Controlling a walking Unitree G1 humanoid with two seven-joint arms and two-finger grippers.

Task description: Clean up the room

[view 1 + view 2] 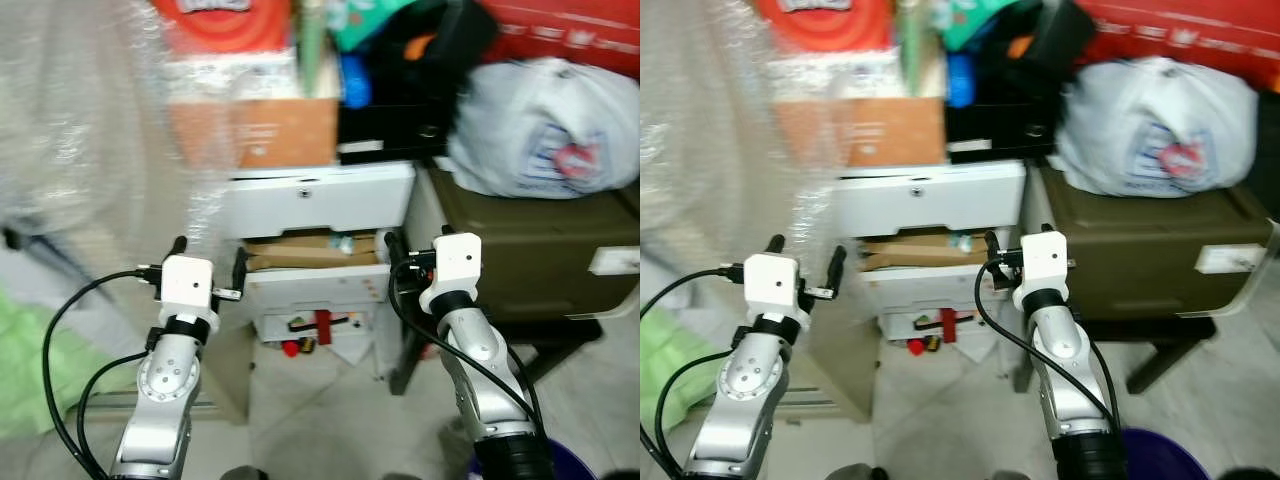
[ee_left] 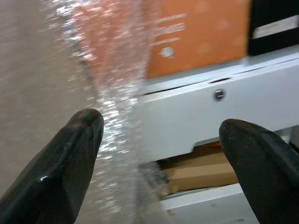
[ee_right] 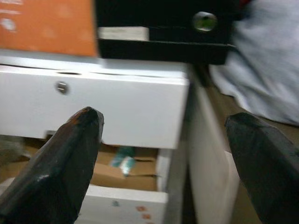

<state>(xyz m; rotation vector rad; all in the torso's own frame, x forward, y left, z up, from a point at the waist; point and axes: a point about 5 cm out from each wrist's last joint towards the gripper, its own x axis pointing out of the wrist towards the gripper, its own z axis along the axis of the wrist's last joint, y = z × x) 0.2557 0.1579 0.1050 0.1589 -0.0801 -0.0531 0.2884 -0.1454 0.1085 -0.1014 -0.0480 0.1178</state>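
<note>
All print on the boxes is too blurred to read.

my fingers [image 2: 70, 158]: glossy black plastic | my arms [image 1: 165, 385]: brushed silver metal | cabinet [image 1: 320, 200]: smooth matt white | box [image 1: 265, 130]: matt orange cardboard | wrap [image 1: 90, 120]: shiny clear bubble plastic | bag [image 1: 545, 130]: crinkled white plastic | floor [image 1: 320, 400]: smooth pale tile

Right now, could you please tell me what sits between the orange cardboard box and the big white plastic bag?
In the left eye view, a pile of black items sits between the orange cardboard box and the white plastic bag.
</note>
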